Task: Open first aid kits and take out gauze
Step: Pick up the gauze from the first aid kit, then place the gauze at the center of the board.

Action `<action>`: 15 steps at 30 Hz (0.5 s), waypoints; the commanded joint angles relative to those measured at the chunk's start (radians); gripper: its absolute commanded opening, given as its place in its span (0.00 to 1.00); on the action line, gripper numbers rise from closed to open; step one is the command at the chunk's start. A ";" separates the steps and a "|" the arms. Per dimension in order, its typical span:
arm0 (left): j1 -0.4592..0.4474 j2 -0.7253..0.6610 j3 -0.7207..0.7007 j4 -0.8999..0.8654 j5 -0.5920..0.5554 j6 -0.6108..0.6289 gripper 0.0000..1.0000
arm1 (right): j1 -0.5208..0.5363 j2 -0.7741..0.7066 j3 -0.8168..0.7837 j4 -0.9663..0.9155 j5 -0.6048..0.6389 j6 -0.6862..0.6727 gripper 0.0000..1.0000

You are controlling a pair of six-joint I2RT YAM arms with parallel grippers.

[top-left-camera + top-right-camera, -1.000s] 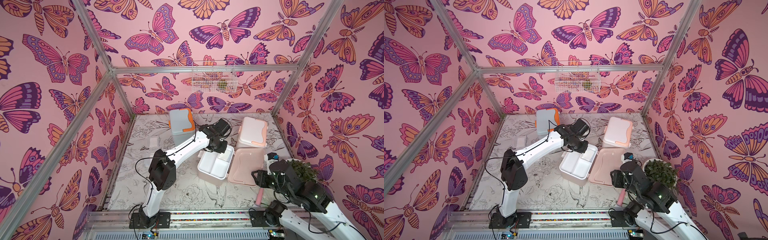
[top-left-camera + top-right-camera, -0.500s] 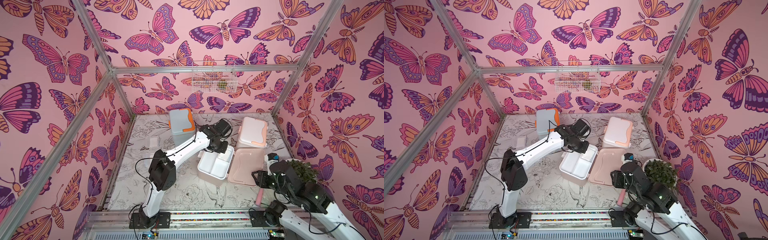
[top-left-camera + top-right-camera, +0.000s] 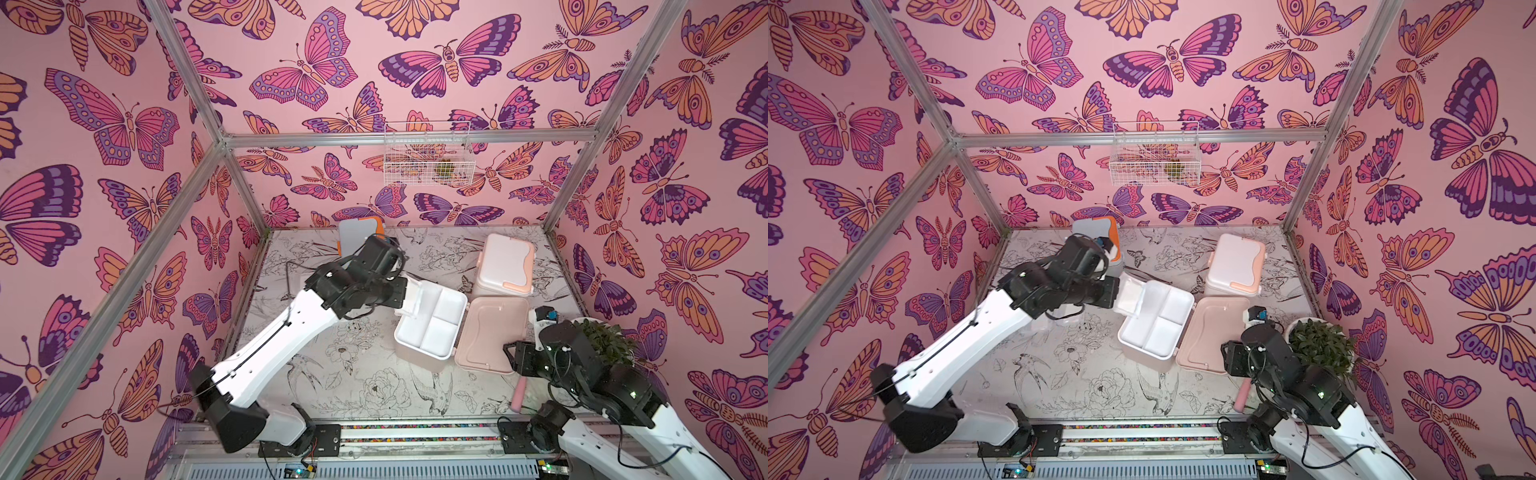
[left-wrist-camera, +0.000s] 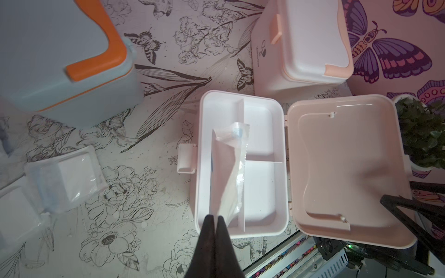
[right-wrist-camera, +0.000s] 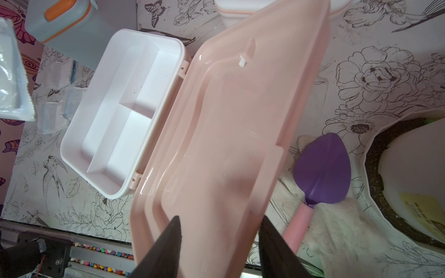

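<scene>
As we find the left end effector (image 4: 215, 217): its fingers are pressed together on one edge of a gauze packet (image 4: 228, 168).
Held gauze: it hangs tilted over the white divided tray of the open dusty pink kit (image 4: 240, 95); in a top view we place it at 10 o'clock of the tray's middle.
Loose gauze (image 4: 65, 178): these packets lie flat on the table (image 4: 156, 144) at 9 o'clock of the tray, apart from both end effectors.
Pink lid (image 4: 349, 156): open, at 3 o'clock of the tray.
Right end effector (image 5: 221, 217): its fingers stand half apart astride the lid's outer edge; we cannot tell whether they press it.
Other kits: the light blue kit (image 3: 357, 232) is at 11 o'clock of the tray and the white kit (image 3: 505, 266) at 1 o'clock, both closed.
Writing: a small dark mark (image 4: 261, 51) on the white kit is too small for us to read.
</scene>
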State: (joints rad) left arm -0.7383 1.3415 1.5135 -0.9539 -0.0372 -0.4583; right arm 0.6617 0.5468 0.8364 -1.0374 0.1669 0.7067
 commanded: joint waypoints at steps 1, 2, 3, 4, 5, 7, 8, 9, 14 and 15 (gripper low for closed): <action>0.055 -0.107 -0.124 -0.055 -0.013 -0.045 0.00 | 0.002 0.005 0.004 -0.008 -0.014 -0.004 0.52; 0.077 -0.143 -0.168 -0.059 -0.010 -0.053 0.00 | 0.002 0.006 0.004 -0.007 -0.015 -0.004 0.52; 0.100 -0.171 -0.206 -0.060 -0.001 -0.061 0.00 | 0.002 0.007 0.004 -0.006 -0.018 -0.006 0.52; 0.126 -0.200 -0.250 -0.059 0.010 -0.070 0.00 | 0.001 0.008 0.004 -0.004 -0.022 -0.006 0.52; 0.149 -0.225 -0.290 -0.056 0.014 -0.078 0.00 | 0.001 0.010 0.004 -0.003 -0.021 -0.006 0.52; 0.186 -0.265 -0.370 -0.043 0.018 -0.095 0.00 | 0.002 0.010 0.002 -0.002 -0.024 -0.006 0.52; 0.210 -0.284 -0.413 -0.030 0.025 -0.106 0.00 | 0.002 0.010 0.000 -0.002 -0.026 -0.006 0.52; 0.232 -0.296 -0.449 -0.015 0.035 -0.116 0.00 | 0.002 0.010 0.000 -0.001 -0.024 -0.006 0.52; 0.323 -0.327 -0.629 0.078 0.044 -0.166 0.00 | 0.002 0.019 0.001 -0.001 -0.033 -0.007 0.52; 0.337 -0.321 -0.651 0.093 0.043 -0.169 0.00 | 0.001 0.018 0.001 -0.001 -0.034 -0.007 0.52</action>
State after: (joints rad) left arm -0.4309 1.0248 0.9157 -0.9230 -0.0032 -0.5884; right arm 0.6617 0.5568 0.8364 -1.0374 0.1516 0.7067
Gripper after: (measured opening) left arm 0.043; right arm 0.522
